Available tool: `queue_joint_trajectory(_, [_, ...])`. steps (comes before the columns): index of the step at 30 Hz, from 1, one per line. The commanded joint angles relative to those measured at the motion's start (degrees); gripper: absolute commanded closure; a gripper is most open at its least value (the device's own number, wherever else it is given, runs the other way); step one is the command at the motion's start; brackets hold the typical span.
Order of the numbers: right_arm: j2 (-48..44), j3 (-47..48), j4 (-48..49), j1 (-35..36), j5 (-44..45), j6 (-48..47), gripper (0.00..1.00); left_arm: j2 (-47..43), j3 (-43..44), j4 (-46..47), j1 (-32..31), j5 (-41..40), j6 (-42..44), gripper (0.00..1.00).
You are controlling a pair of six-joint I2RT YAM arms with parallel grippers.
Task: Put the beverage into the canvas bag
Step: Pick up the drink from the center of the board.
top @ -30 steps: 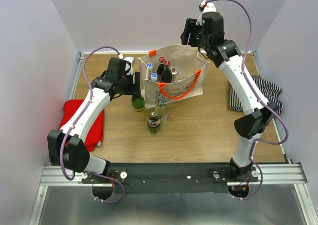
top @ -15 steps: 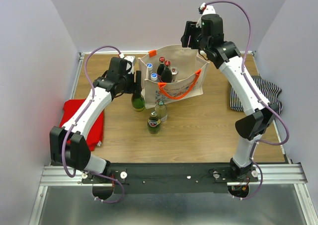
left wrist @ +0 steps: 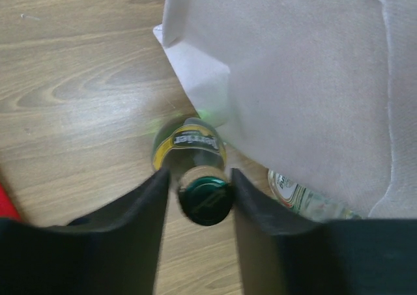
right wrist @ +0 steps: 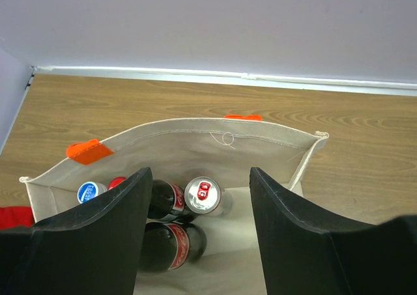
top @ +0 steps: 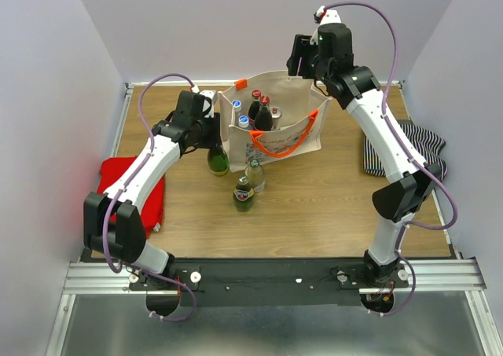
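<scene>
Lettering on the bottle (left wrist: 189, 140) reads "Perrier", on a green band edged in yellow, below a green cap. Print on the side of the bag (top: 283, 140) is too faint to read. So are the labels of the clear bottle (top: 254, 174) and the dark bottle (top: 243, 196). Inside the bag stand two cola bottles (right wrist: 172, 243) with red labels in white script that I cannot make out. With them are a can (right wrist: 203, 194) with a red tab and two blue caps.

The bottle stands upright on the table (top: 330, 207), outside the bag and just beside its 8 o'clock corner. The left claw (left wrist: 201, 176) sits over it from above, with the neck and cap between its two fingers (left wrist: 140, 230). The fingers stand close on either side of the cap. One seems to meet it and a sliver of gap shows at the other, so whether they pinch it cannot be told.

The right claw (right wrist: 199, 171) hangs above the bag's 12 o'clock rim, spread wide and holding nothing.

The clear bottle stands at the bag's 6 o'clock, with the dark bottle just beyond it at 7 o'clock. A red cloth (top: 118, 195) lies at the table's 8 o'clock edge and a striped cloth (top: 416, 144) at its 3 o'clock edge.
</scene>
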Motion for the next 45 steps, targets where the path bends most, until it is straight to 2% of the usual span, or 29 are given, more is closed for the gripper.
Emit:
queue_joint_trajectory(1, [-2.74, -1.12, 0.12, -0.14, 1.93, -0.11, 0.31, 0.83, 0.88, 0.98, 0.14, -1.37, -0.09, 0.56])
queue_joint_trajectory(2, [-2.83, -1.21, 0.12, -0.05, 2.02, -0.11, 0.31, 0.92, 1.14, 0.89, 0.14, -1.37, -0.09, 0.6])
queue_joint_trajectory(7, [-3.35, -2.0, 0.38, -0.05, 2.2, -0.2, 0.31, 0.92, 2.81, 0.54, 0.14, -0.93, 0.18, 1.0])
queue_joint_trajectory(15, [-4.76, -3.22, -1.37, -0.14, 3.42, -0.81, 0.31, 0.75, 7.99, -2.88, 0.05, -1.02, 0.88, 1.0])
queue_joint_trajectory(24, [-10.38, -15.7, -0.67, -1.8, 5.62, -3.44, 0.31, -0.39, 21.61, -11.31, -0.04, -1.28, 1.14, 1.0])
queue_joint_trajectory(30, [-14.95, -22.82, 0.29, -6.11, 4.75, -3.89, 0.31, -0.48, 30.67, -15.98, 0.05, -1.64, 1.93, 1.0])
queue_joint_trajectory(37, [-15.57, -26.43, 1.08, -8.04, 1.94, -3.36, 0.33, 1.8, 46.82, -20.55, -0.04, -1.55, 4.65, 1.0])
queue_joint_trajectory(45, [-13.82, -27.4, 2.22, -8.31, -2.28, -3.89, 0.4, 3.91, 56.6, -21.0, -0.04, 0.38, 4.4, 1.0])
